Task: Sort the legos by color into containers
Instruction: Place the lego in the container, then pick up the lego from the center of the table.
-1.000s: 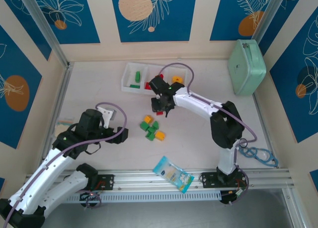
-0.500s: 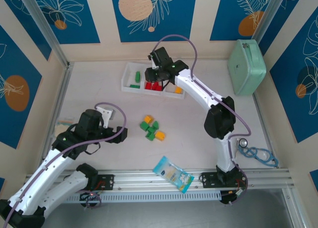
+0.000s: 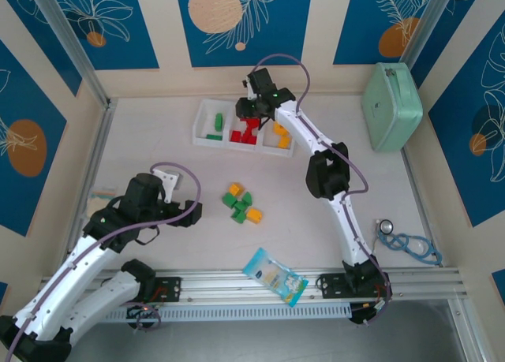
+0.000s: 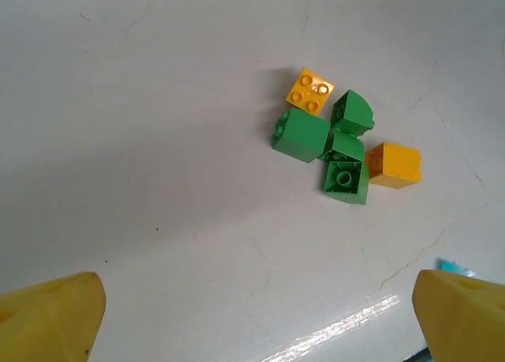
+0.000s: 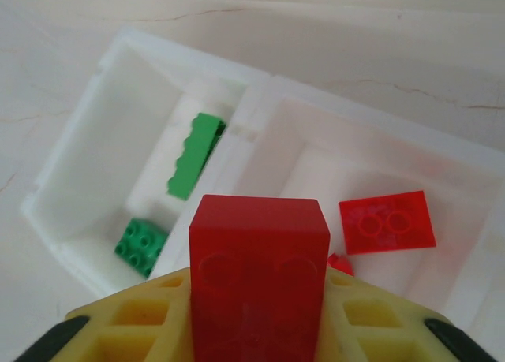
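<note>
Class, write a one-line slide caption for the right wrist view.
Right gripper holds a red brick over the white tray; green bricks and a red plate sit inside.

Loose legos (image 3: pixel 241 204) lie on the table (image 3: pixel 158 149) between the tray (image 3: pixel 197 132) and the packet (image 3: pixel 274 275).

Red lego (image 5: pixel 259 275) over white tray (image 5: pixel 110 70) middle compartment; green, orange legos (image 4: pixel 302 136) clustered apart.
</note>
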Robot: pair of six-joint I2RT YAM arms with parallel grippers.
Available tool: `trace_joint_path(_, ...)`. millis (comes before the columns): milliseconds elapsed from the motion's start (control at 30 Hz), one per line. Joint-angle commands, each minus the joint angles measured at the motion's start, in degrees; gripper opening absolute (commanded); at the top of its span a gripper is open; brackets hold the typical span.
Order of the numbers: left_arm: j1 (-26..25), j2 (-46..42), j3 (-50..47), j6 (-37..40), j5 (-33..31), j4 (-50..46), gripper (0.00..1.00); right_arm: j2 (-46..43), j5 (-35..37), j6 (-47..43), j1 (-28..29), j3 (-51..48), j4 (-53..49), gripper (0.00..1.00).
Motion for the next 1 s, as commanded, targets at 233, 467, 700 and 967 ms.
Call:
trace_joint_path(233, 0.49, 0.74, -0.08, 0.95, 1.50, 0.59, 0.99, 1.38, -4.95, 1.81, -1.32, 6.10, -5.81, 0.72)
trace_joint_path(467, 0.50, 0.43, -0.17, 1.68, 5.05, 1.57, 0.99, -10.37, -3.51, 0.32, 0.57, 4.54, -10.18, 0.82)
trace_joint_path(700, 0.50, 6.63, 1.79, 3.32, 13.20, 2.76, 0.99, -27.37, -0.51, -1.20, 2.66, -2.56, -14.06, 0.87)
trace_joint_path(967, -0.14, 19.41, 9.64, 4.55, 13.49, 3.24, 0.99, -53.77, -0.98, -1.53, 1.74, -39.59, -5.67, 0.88)
